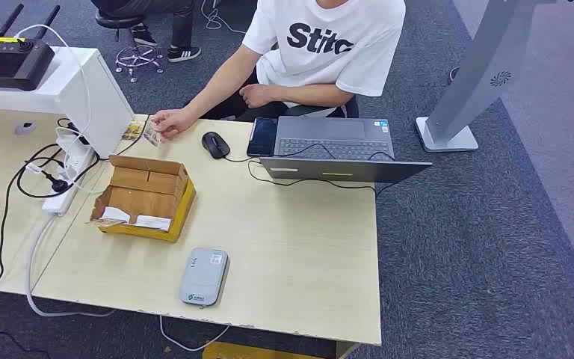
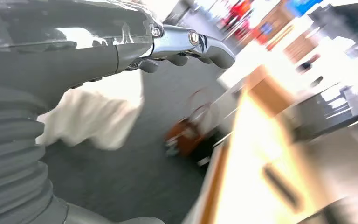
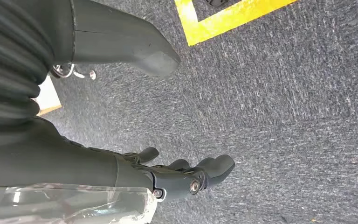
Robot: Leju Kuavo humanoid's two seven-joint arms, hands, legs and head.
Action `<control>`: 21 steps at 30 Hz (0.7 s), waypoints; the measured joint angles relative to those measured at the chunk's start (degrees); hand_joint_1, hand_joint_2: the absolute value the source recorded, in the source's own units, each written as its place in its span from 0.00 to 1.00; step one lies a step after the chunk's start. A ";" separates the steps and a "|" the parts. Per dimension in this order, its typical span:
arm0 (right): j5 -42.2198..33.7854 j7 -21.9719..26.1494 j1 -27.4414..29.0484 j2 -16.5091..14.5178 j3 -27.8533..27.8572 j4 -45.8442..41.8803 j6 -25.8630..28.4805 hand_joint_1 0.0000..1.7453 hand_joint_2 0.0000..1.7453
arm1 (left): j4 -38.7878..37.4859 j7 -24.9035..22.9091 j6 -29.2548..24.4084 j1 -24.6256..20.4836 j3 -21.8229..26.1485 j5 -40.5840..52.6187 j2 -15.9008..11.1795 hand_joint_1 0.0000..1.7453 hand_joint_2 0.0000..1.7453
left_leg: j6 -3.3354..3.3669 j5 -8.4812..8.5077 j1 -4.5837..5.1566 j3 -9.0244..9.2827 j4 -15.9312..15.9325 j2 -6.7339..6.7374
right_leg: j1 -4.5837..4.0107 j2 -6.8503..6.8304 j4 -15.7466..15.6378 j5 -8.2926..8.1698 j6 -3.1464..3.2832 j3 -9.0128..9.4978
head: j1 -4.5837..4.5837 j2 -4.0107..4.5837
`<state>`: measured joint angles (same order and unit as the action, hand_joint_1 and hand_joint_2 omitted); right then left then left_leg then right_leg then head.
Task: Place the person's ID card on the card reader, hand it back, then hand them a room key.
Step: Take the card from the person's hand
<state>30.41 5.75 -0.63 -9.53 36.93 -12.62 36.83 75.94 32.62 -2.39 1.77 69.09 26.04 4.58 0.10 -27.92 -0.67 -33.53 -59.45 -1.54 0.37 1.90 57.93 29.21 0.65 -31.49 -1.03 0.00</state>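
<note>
Head view: the person's hand point(image 1: 170, 122) holds the ID card point(image 1: 152, 137) at the counter's point(image 1: 306, 247) far edge, well apart from the grey card reader point(image 1: 204, 276). The card looks thin, stiff and slick, best pinched by its free edge.

Left wrist view: the left hand point(image 2: 186, 49) is sharp against a blurred background, fingers apart, holding nothing.

Right wrist view: the right hand point(image 3: 186, 175) hangs over carpet, released.

Even brightness; blurred, overexposed left wrist view

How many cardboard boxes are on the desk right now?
1. An open cardboard box sits on the left part of the desk, between the power strip and the grey card reader. None other shows.
</note>
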 joint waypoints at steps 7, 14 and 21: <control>3.63 -1.07 -0.60 -0.23 1.24 0.16 -1.64 0.00 1.00 | 6.95 -1.08 -0.06 -1.30 -1.19 -3.55 -6.66 0.00 1.00 | -0.03 0.02 -0.01 0.07 0.01 0.02 | 0.00 0.02 0.01 0.00 0.01 -0.06 | -0.01 0.00; 5.94 -2.16 -0.96 -0.24 1.48 0.27 -2.62 0.00 1.00 | 7.36 -3.32 -4.00 -2.77 -4.88 -5.24 -13.20 0.00 1.00 | -0.07 0.04 0.00 0.15 0.02 0.10 | -0.01 0.13 0.02 -0.01 0.02 0.01 | -0.10 0.00; 7.15 -3.32 -1.29 -0.26 1.48 0.29 -3.32 0.00 1.00 | 4.04 -5.79 -8.50 -7.39 -10.94 -2.86 -17.99 0.00 1.00 | -0.08 0.07 -0.02 0.14 0.01 0.10 | -0.01 0.09 -0.01 -0.04 0.05 -0.04 | 0.01 0.00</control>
<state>37.56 2.43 -1.92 -9.79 38.40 -12.33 33.51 79.98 26.83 -10.89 -5.62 58.15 23.18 -13.42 0.03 -27.85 -0.69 -33.38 -59.45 -1.44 0.36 1.99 57.92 29.17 0.69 -31.53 -1.02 0.00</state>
